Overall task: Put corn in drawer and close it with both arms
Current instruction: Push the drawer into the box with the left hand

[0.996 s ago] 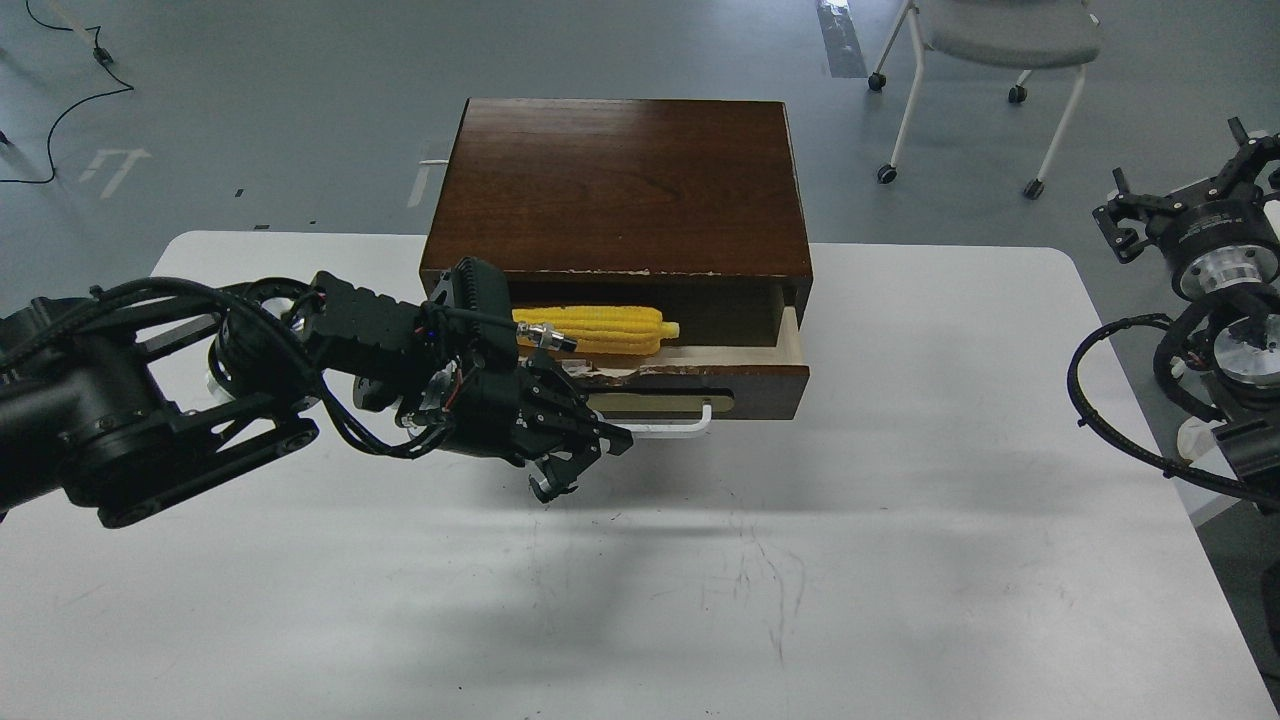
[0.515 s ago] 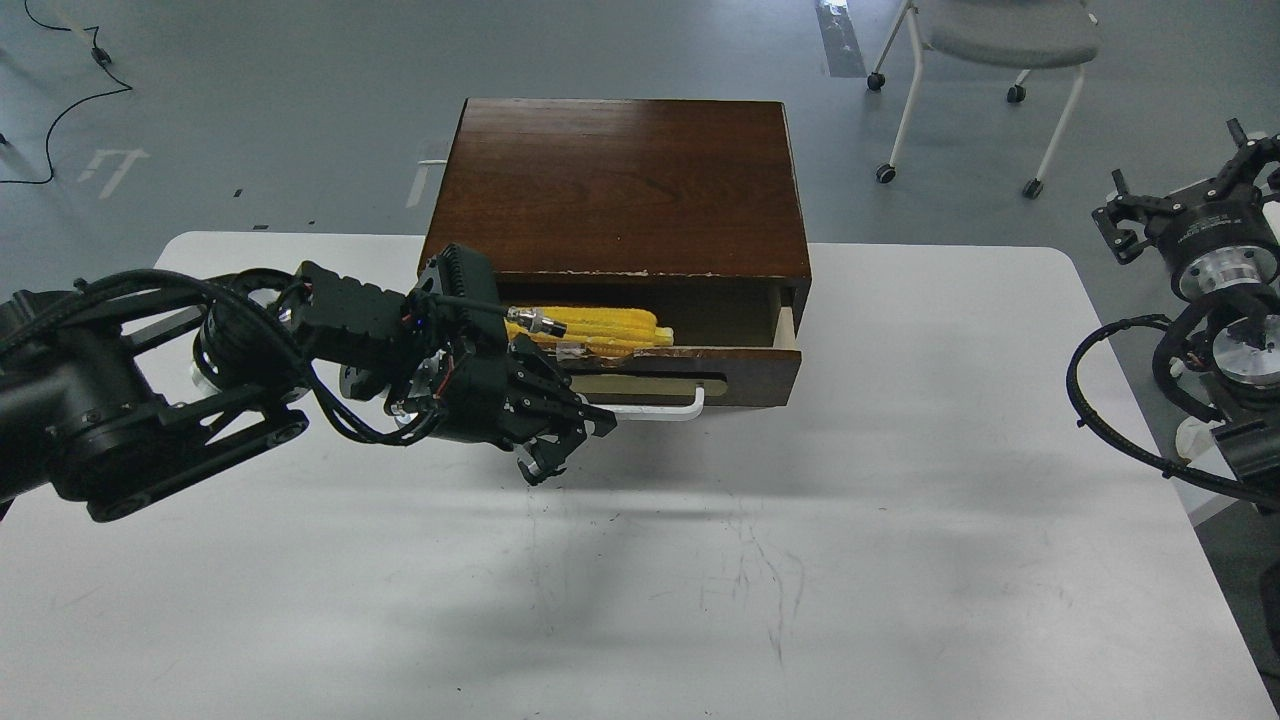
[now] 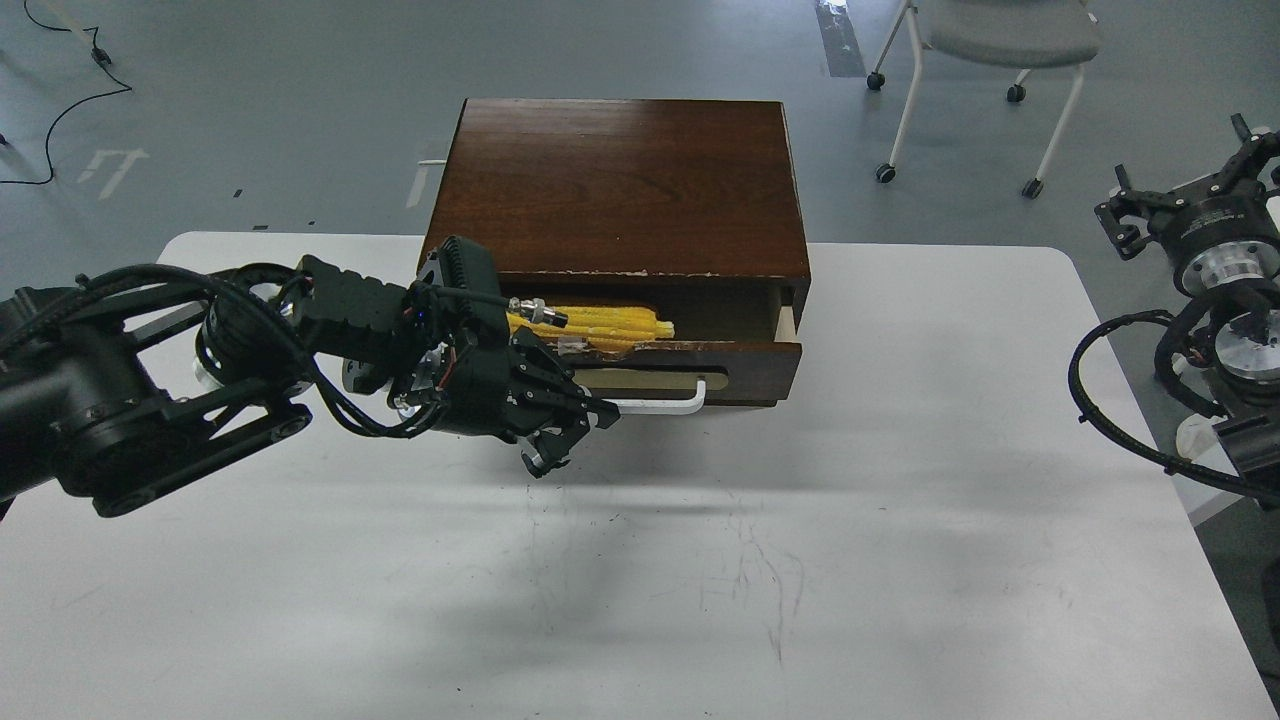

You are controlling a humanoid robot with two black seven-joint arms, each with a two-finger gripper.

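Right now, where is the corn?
Head view: the corn lies inside the partly open drawer, toward its left end, under the cabinet's top edge and just behind the left gripper.

White table [image 3: 900, 560], grey floor [image 3: 250, 110], wheeled chair [image 3: 1000, 40], black cable [image 3: 70, 110]

Left arm [image 3: 150, 400]: matte black links, boxy ribbed housing near the wrist, looped black cables, one silver threaded cable connector [image 3: 535, 313], small red and blue wiring glimpsed inside. Left gripper [image 3: 570, 440]: black claw fingers. Right arm [image 3: 1215, 330]: black, silver wrist rings, thick corrugated black cable, white fittings.
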